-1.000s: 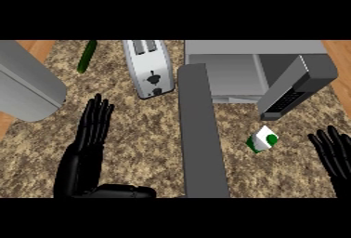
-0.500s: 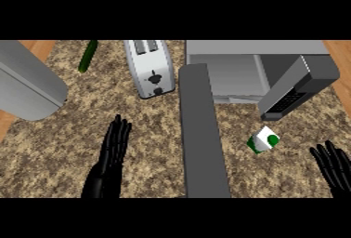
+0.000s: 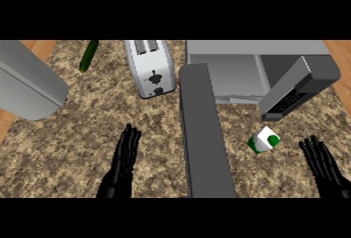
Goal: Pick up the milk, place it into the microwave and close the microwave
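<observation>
A small white and green milk carton (image 3: 264, 141) lies on the speckled counter, right of the microwave's open door (image 3: 204, 135). The grey microwave (image 3: 260, 69) stands at the back right with its inside showing. My right hand (image 3: 323, 166) is open at the lower right, fingers straight, a short way right of and below the carton and not touching it. My left hand (image 3: 122, 163) is open at the lower left of the door, fingers pointing up.
A silver toaster (image 3: 151, 67) stands left of the microwave. A green cucumber (image 3: 88, 56) lies at the back left. A large grey pot or bin (image 3: 27, 83) fills the left edge. Wooden floor shows at both side edges.
Both hands have drawn back toward the lower edge. The left hand has shifted right, closer to the door. The carton has not moved.
</observation>
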